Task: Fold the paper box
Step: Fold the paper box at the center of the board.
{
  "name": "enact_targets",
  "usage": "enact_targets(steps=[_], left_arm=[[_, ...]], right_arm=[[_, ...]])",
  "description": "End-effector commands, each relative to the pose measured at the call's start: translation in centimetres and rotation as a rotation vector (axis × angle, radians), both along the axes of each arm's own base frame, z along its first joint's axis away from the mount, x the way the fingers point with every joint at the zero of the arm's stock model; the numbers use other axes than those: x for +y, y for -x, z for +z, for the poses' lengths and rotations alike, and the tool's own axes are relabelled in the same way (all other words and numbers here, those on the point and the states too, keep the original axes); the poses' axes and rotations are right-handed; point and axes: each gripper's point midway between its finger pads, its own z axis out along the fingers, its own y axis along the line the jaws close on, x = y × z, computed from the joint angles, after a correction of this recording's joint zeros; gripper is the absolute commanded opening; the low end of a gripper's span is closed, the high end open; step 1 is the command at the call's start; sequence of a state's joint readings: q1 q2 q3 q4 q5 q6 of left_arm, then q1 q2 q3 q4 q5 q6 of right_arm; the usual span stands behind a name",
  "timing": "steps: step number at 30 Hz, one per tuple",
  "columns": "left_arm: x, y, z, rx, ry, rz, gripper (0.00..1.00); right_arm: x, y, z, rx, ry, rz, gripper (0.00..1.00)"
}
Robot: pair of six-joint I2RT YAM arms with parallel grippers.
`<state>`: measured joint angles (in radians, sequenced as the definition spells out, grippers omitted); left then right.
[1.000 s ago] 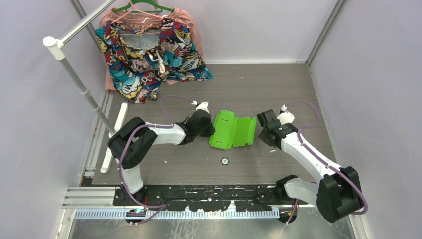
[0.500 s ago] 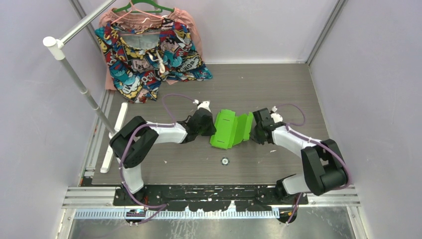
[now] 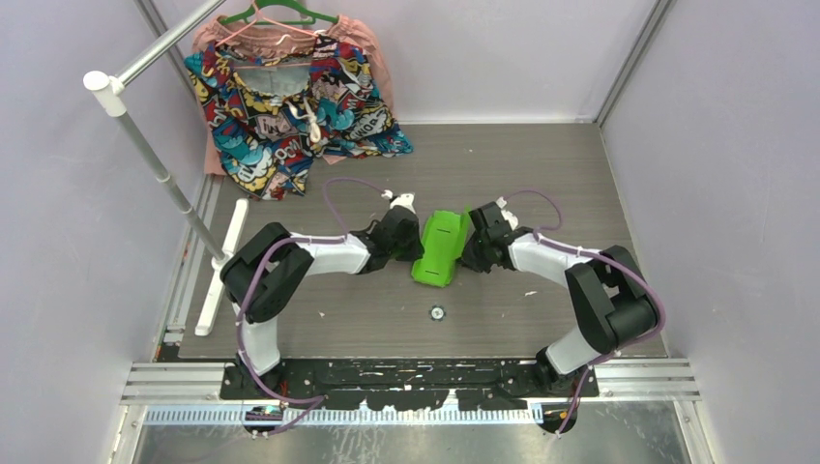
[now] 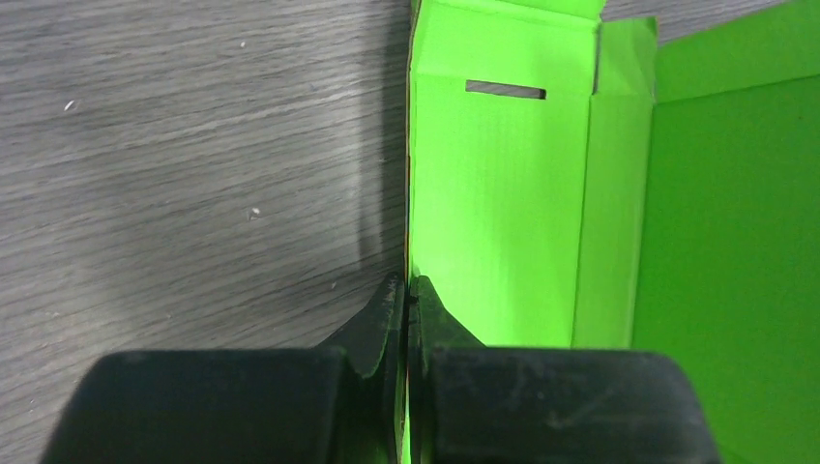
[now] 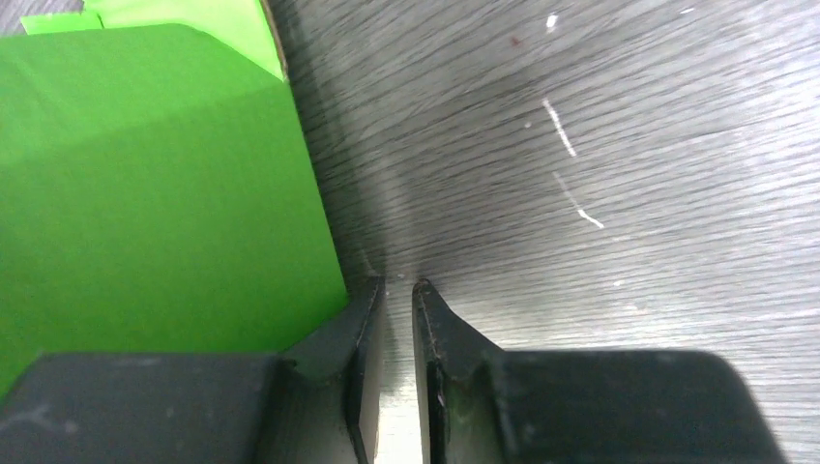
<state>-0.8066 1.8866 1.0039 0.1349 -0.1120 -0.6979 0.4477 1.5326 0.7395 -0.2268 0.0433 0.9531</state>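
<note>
Sweeping in from the right, our right gripper (image 3: 470,249) has crossed the table (image 3: 561,184) and now sits against the paper box (image 3: 440,248). A second ago it stood off from the card's far side. The box lies mid-table between our two grippers. From above it reads much narrower than it did, since the right-hand panel that lay spread out now stands up and leans towards the left. Our left gripper (image 3: 410,242) has barely shifted and keeps its place on the box's left side. We judge this to be the raising of a side wall: the fold is under way, but the box is not yet closed up. The overhead view gives us this layout but hides both sets of fingers under the wrists. The left wrist view supplies the grip: those jaws are pinched tight on the thin left edge of the card. Beyond them we see a panel with a slot (image 4: 505,90) and a crease, then the raised panel filling the right of the picture. The right wrist view shows what the other two cannot. Its jaws are only narrowly parted with bare table between them, holding nothing. The green panel lies against the outer face of one finger, so we take it for a push and not a grasp.
</note>
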Motion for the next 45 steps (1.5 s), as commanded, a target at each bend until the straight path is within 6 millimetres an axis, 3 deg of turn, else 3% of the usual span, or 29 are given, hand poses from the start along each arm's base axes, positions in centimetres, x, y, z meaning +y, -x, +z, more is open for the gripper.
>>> enact_targets(steps=[1,10,16,27,32,45], left_arm=[[7.0,8.1,-9.7,0.321,-0.355,-0.064,0.00],[6.8,8.3,-10.0,0.324,-0.371,-0.080,0.00],[6.9,8.4,-9.9,0.323,-0.390,-0.090,0.00],[7.2,8.4,-9.9,0.322,-0.405,-0.088,0.00],[7.0,8.4,-9.7,0.319,-0.401,-0.091,0.00],[7.0,8.5,-9.5,0.316,-0.402,-0.094,0.00]], right_arm=[[1.5,-0.3,1.0,-0.006,-0.016,0.060,0.23],[3.6,-0.6,2.0,-0.028,-0.042,0.113,0.22],[1.9,-0.7,1.3,0.035,0.222,0.164,0.20],[-1.0,-1.5,4.9,-0.047,0.373,0.126,0.20],[-0.1,-1.9,5.1,-0.051,0.341,0.145,0.19],[2.8,-2.6,3.4,-0.050,0.217,0.163,0.18]])
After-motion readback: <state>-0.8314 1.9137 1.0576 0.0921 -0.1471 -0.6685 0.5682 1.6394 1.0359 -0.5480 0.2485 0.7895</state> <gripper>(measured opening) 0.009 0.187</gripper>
